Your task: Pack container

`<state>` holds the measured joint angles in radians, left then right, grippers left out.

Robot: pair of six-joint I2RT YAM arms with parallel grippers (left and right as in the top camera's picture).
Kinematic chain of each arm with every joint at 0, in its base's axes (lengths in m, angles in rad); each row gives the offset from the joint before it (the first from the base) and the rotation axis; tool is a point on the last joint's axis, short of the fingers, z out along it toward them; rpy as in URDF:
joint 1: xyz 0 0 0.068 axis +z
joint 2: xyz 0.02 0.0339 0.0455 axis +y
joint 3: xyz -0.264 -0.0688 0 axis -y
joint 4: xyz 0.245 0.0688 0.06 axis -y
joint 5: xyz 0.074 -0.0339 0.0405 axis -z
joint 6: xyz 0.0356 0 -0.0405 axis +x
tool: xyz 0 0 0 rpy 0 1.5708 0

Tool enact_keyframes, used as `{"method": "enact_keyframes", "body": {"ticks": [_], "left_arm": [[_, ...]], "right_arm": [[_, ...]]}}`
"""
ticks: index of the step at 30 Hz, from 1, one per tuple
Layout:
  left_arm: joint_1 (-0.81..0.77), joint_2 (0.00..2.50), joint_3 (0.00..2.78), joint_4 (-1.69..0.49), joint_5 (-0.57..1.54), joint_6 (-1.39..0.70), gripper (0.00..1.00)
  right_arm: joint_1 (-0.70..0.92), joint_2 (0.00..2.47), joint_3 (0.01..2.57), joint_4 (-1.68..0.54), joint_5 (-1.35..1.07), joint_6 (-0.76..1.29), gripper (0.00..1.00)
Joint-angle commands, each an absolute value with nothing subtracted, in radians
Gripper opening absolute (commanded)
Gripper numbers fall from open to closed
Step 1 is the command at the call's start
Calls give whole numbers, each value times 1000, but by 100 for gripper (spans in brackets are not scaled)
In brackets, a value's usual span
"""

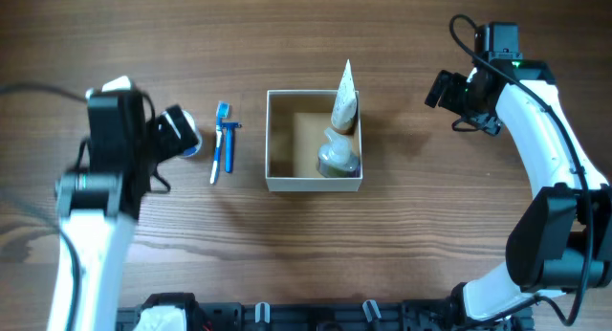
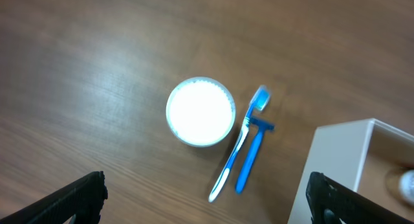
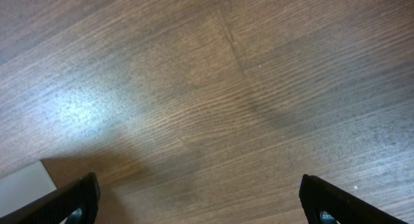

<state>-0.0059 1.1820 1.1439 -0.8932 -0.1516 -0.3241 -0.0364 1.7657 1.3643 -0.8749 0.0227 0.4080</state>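
The container [image 1: 270,140], a square white-walled cardboard box with a tan inside, stands mid-table. It holds a tapered tube [image 1: 344,101] and a small bottle [image 1: 337,159]. Left of it lie a blue-and-white toothbrush [image 1: 219,144] and a blue razor [image 1: 229,147]. A round white-lidded jar [image 2: 200,111] stands left of them, with the toothbrush [image 2: 236,153], razor [image 2: 252,153] and box wall [image 2: 336,166] also in the left wrist view. My left gripper [image 1: 177,132] [image 2: 206,208] is open above the jar, empty. My right gripper [image 1: 445,92] [image 3: 200,201] is open and empty, right of the box.
The table is dark wood. A white corner of the box [image 3: 26,182] shows at the lower left of the right wrist view. Black fixtures [image 1: 287,317] line the table's front edge.
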Motion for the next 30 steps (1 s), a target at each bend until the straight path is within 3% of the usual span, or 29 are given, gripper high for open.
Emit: {"method": "enact_keyframes", "body": {"ticks": [1,8,15,23,30], "left_arm": [[5,1357,1277,-891,-142,-288,100],[64,1529,1280,-856,-121,-292,100],[116,1701,1280,-832,89,-220,98],[116,1813,1280,-800,88,-156,98],[116,1845,1280,-796,85,-158,72]], "right_arm": [[-40,1779,1369,-873,10,419,100],[-39,1779,1369,-871,10,419,100],[-39,1779,1369,-871,10,419,100],[-40,1779,1369,-871,10,419,100],[-40,1779,1369,-871,10,419,100]]}}
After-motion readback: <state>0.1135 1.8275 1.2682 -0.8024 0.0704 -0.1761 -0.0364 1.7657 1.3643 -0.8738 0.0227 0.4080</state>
